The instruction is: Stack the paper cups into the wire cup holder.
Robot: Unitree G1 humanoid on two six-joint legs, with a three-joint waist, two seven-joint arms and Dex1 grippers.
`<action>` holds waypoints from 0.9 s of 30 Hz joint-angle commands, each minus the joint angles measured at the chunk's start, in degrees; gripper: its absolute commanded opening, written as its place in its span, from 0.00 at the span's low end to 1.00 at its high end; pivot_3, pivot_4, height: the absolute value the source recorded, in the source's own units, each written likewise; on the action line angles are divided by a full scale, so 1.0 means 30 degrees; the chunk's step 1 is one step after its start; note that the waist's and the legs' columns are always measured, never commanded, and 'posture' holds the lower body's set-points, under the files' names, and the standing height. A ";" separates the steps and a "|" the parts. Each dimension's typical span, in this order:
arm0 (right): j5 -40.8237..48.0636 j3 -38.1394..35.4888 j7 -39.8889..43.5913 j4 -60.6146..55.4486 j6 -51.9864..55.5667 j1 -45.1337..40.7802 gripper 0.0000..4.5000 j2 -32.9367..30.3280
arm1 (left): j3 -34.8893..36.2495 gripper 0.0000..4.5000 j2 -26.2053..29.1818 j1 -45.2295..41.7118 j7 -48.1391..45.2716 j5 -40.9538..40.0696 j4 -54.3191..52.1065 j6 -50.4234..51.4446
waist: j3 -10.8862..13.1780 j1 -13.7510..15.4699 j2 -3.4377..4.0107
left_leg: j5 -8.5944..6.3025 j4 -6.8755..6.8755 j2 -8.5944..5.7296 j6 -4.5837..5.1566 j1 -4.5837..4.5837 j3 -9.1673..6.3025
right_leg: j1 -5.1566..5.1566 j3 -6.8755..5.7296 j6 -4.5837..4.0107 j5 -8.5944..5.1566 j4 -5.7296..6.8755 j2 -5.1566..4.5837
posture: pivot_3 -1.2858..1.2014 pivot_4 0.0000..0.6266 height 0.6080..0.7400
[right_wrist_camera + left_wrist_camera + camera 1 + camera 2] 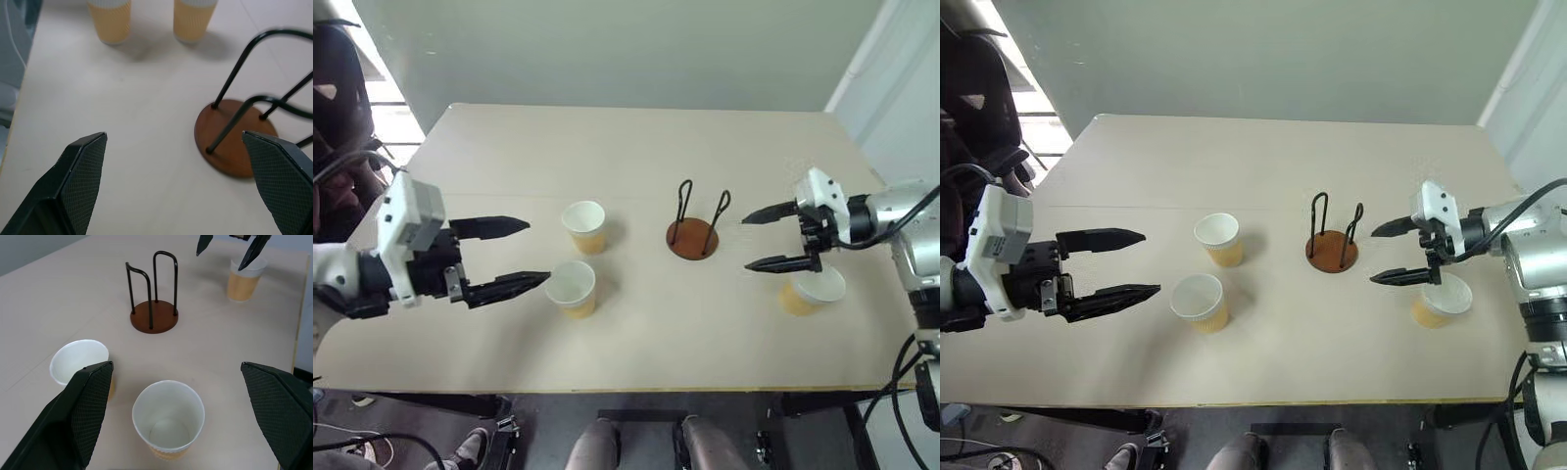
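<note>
3 paper cups (584, 226) ring wire cup holder (692, 238), table (636, 147) otherwise bare.

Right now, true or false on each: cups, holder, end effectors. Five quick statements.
1. All three tan-yellow paper cups stand upright on the beige table. True: two on the robot's left, one on its right.
2. The wire cup holder with the reddish-brown disc base already holds a cup. False: it is empty.
3. The left end effector is open and holds nothing. True.
4. The right end effector is shut on a cup. False: it is open, above the table by the right cup.
5. The holder lies tipped over. False: it stands upright.
</note>
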 commanded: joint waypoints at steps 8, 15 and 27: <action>-0.1305 0.0699 -0.4532 -0.2485 0.3893 0.0086 1.00 0.0931 | -0.0651 0.99 0.0177 -0.1052 -0.0344 0.0544 0.0466 -0.0604 | 0.0000 -0.0061 -0.0001 | -0.0003 -0.0001 0.0011 0.0011 0.0012 -0.0003 | -0.0002 0.0001 0.0067 0.0039 0.0005 0.0005 | 0.52 0.24 1.00; -0.1841 0.1831 -0.5550 -0.2603 0.5210 0.0070 1.00 0.1589 | -0.0137 0.99 0.0127 -0.0756 -0.0391 0.0653 0.0311 -0.0522 | -0.0001 -0.0020 -0.0003 | -0.0006 -0.0003 0.0013 0.0015 0.0000 -0.0002 | -0.0003 -0.0005 0.0069 0.0039 -0.0015 0.0008 | 0.52 0.24 1.00; -0.2898 0.2586 -0.7434 -0.0633 0.5703 -0.1324 1.00 0.3354 | 0.0935 0.99 0.0045 0.0219 0.0022 0.0332 -0.0528 -0.0026 | -0.0002 -0.0039 -0.0003 | -0.0006 -0.0005 0.0042 0.0016 0.0002 -0.0002 | -0.0014 -0.0007 0.0077 0.0044 -0.0007 0.0032 | 0.52 0.24 1.00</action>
